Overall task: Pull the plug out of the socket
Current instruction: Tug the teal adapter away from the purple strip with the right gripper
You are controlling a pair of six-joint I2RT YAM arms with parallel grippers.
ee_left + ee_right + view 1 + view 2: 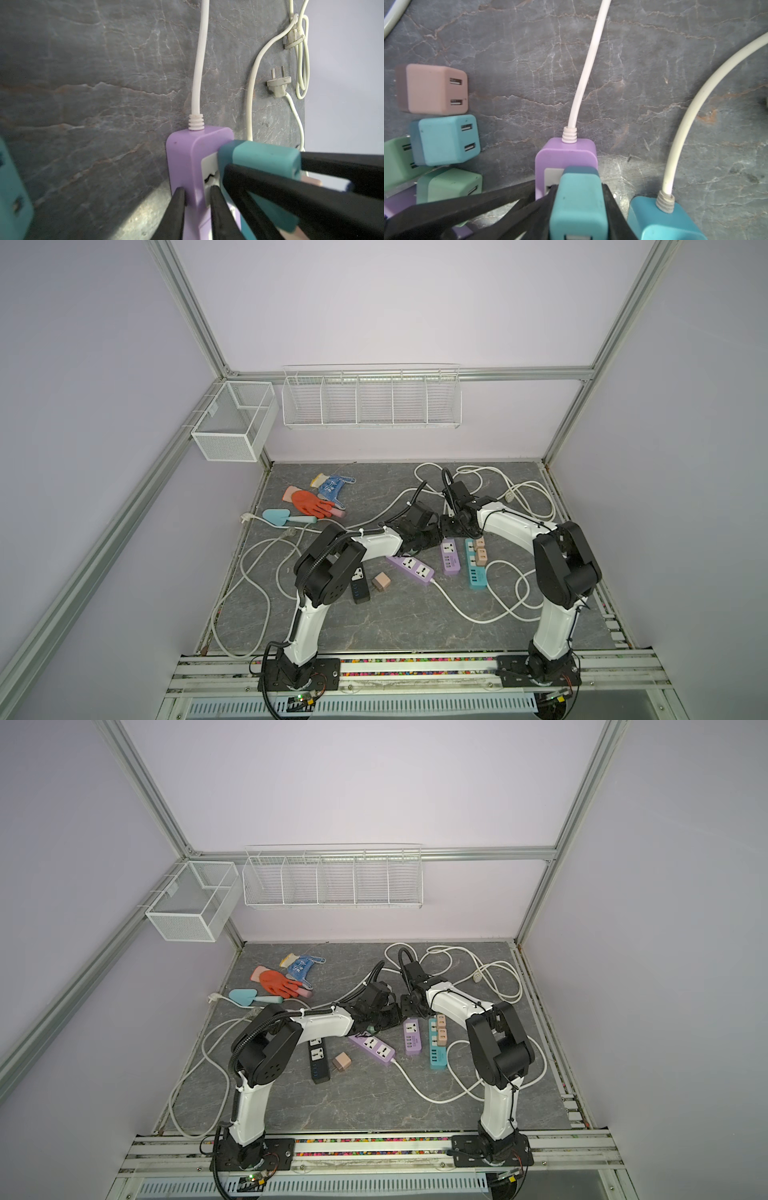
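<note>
Closing in from both sides, the two arms meet over the short lilac plastic power strip (450, 558). It lies flat on the grey marble-patterned tabletop (374, 626), between a longer lilac power strip (409, 568) and a teal plastic power strip (476, 572). The right gripper (579, 187) has its black fingers (611, 199) pinching the teal cube-shaped plastic plug (578, 207) by two opposite side faces. That plug sits on the short strip's white socket face, at the end where the white round cable (588, 68) leaves the strip. Its darker base is against the socket and no prongs show. The left gripper (196, 193) comes in across from it, its fingers (178, 207) drawn close and nipping the strip's long side wall just beside the plug. In the right wrist view a pink cube-shaped charger (436, 89) and a blue cube-shaped charger (446, 139) lie loose on the stone nearby, apart from the strip. In both top views the wrists hide the plug.
</note>
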